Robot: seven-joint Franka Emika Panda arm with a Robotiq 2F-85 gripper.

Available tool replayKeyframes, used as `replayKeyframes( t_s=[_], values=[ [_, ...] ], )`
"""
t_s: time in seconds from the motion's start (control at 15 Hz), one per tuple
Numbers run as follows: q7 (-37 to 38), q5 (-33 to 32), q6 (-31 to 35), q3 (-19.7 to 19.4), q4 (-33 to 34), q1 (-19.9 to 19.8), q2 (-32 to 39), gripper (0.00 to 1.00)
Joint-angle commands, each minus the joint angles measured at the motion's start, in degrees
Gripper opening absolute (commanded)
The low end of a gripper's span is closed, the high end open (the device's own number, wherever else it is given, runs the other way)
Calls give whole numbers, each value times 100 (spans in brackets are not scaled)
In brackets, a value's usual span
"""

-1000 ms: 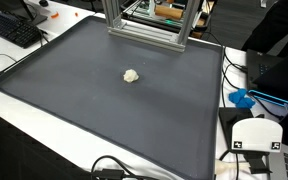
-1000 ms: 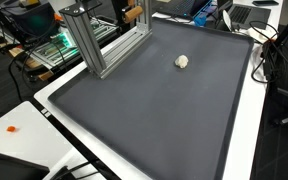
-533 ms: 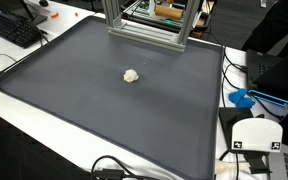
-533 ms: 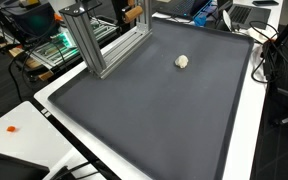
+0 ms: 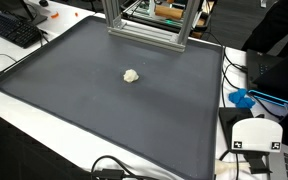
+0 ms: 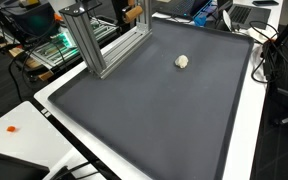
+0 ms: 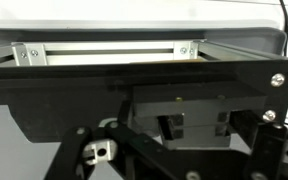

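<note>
A small whitish crumpled lump [image 5: 131, 75] lies alone on a large dark grey mat [image 5: 74, 110]; both exterior views show it [image 6: 182, 61]. The arm and gripper show in neither exterior view. In the wrist view the gripper [image 7: 195, 128] sits in dim light among black struts, with a pale metal rail [image 7: 104, 50] above it. Its two dark fingers [image 7: 168, 129] stand apart with a dark grey block between them. The lump does not show in the wrist view.
An aluminium frame [image 5: 144, 30] stands at the far edge of the mat [image 6: 94, 45]. A keyboard [image 5: 12, 28], a blue object [image 5: 242, 98], a white device [image 5: 256, 135] and cables [image 5: 109, 168] lie around the mat. A small orange bit [image 6: 11, 129] lies on the white table.
</note>
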Motion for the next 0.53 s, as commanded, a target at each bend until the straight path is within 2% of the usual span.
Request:
replayKeyframes(
  t_s=[0.0,0.4,0.47],
  values=[
    [17,-20,44,46,-216,-25,-168,100],
    [14,1,154,35,-284,-31,-134,99],
    [14,-2,169,36,-289,-32,-131,94]
  ],
)
